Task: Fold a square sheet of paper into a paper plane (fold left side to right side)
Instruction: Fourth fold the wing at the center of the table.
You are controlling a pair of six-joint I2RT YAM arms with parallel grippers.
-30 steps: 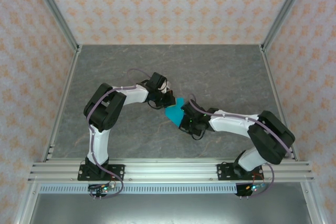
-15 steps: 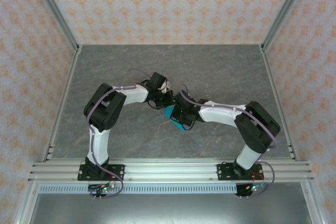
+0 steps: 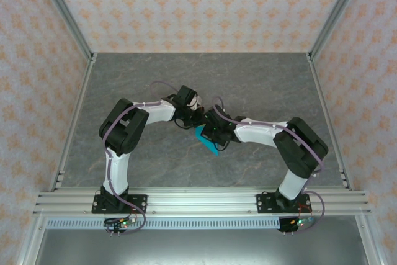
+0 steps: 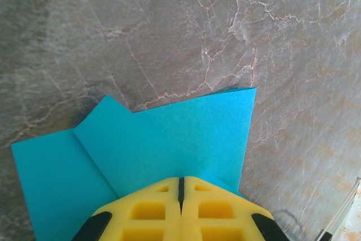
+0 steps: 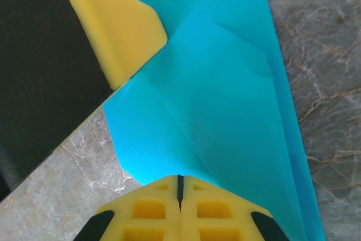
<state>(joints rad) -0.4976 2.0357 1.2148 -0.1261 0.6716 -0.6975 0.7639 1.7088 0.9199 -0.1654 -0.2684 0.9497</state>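
Right tool (image 5: 180, 182) shifted left over paper plane (image 3: 208, 144), long axis diagonal

**Paper mostly covered**

Top view: paper (image 3: 208, 144) largely hidden, creases too small to read. Left end effector (image 4: 180, 183) hides its near edge; the frame cuts its bottom. Right end effector (image 5: 179, 180) covers its near part — paper runs off top and bottom.
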